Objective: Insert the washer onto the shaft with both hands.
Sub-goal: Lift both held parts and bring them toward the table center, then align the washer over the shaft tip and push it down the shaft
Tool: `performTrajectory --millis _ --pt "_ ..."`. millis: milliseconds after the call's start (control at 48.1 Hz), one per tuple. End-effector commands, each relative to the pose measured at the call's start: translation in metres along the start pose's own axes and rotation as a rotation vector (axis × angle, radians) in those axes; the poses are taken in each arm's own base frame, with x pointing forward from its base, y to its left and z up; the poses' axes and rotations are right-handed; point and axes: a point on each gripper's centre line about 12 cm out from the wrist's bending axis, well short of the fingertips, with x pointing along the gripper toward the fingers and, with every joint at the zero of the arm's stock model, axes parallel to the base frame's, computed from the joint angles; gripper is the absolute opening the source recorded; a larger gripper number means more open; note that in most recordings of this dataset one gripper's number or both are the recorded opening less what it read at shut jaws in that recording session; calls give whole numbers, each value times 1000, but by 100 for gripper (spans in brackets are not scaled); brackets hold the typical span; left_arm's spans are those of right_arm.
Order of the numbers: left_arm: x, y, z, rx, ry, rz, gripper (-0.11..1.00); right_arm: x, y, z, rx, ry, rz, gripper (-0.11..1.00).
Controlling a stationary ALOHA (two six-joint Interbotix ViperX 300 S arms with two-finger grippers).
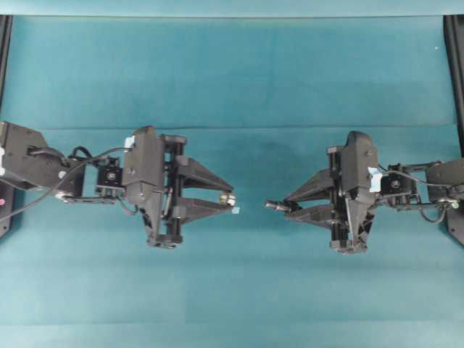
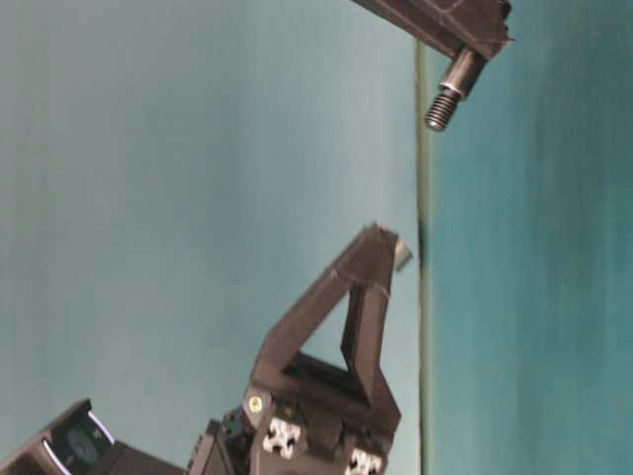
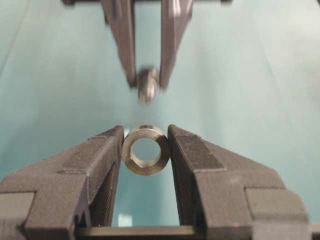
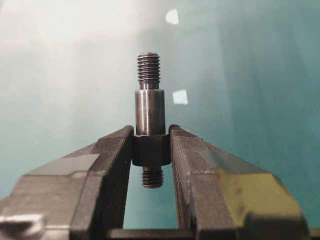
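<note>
We see the silvery washer (image 3: 146, 157) pinched at our left hand (image 3: 146, 150) fingertips, hole facing the right hand (image 4: 151, 150), which clamps the dark threaded shaft (image 4: 149, 112); its lower end shows between the fingers.

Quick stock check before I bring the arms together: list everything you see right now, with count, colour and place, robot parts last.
washer: one, silvery-grey ring, clamped between the left gripper's fingertips, its hole facing the other arm.
shaft: one, dark grey, stepped with threaded ends, clamped at its wide collar in the right gripper, its threaded tip pointing toward the washer, apart from it.
tape scraps: two, pale, seen in the right wrist view beyond the shaft; what they sit on cannot be told.
table: one, covered in teal cloth, under both arms.
left gripper: one, black, left of centre in the overhead view, shut on the washer.
right gripper: one, black, right of centre, shut on the shaft.
</note>
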Motion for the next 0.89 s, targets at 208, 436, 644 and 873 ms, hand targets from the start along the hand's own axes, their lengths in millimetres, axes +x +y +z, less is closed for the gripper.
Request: performTrajectory --millis 208,436,644,873 --pt "17 -3 8 1 -27 -8 37 4 2 8 8 -35 7 0" --pt "26 -6 5 3 -21 -15 37 7 3 4 7 -24 8 0" --pt "29 -6 2 3 -12 -15 37 10 4 3 7 -41 13 0" --pt "30 -7 -3 -20 1 -19 37 15 7 2 5 -48 22 0"
